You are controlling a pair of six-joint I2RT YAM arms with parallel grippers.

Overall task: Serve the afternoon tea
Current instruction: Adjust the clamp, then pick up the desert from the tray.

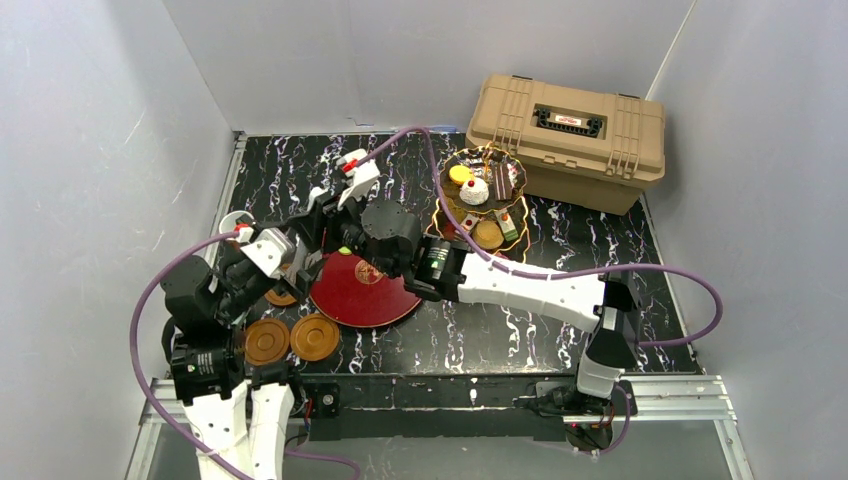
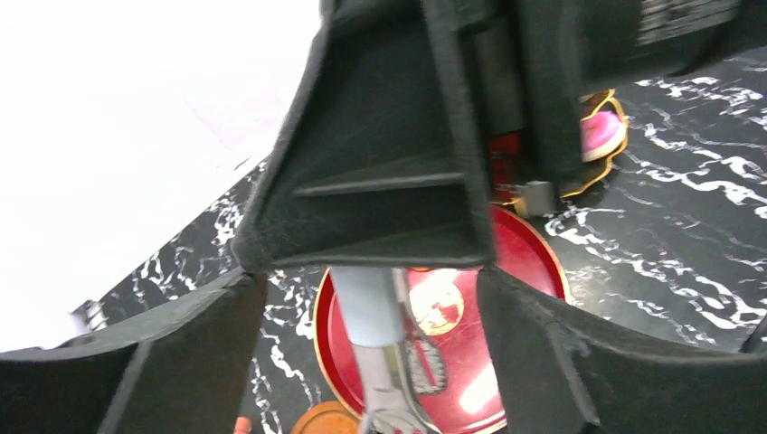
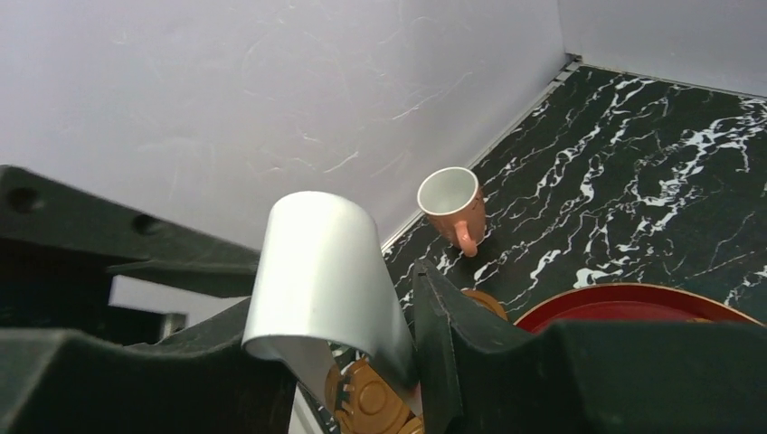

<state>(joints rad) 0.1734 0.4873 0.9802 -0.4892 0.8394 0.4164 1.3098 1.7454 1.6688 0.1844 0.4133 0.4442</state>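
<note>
White walls [image 1: 400, 60] closed in a black table [image 1: 600, 240] veined with white marbling. A tan case [image 1: 570, 140] sat in the far right corner, and just left of it was the stand [image 1: 441, 214], with pastries [image 1: 474, 190] on its tiers. A red plate [image 1: 350, 295] lay near the middle. Two saucers [image 1: 267, 342] lay side by side at the near left, and a pink cup [image 3: 449, 203] stood upright by the left wall. Both arms met above the plate's left edge. The right gripper [image 3: 335, 289] was clamped on the bent end of the tongs [image 3: 317, 253]. The left gripper [image 2: 371, 289] had its fingers spread wide, with the tongs' handle between them.
</note>
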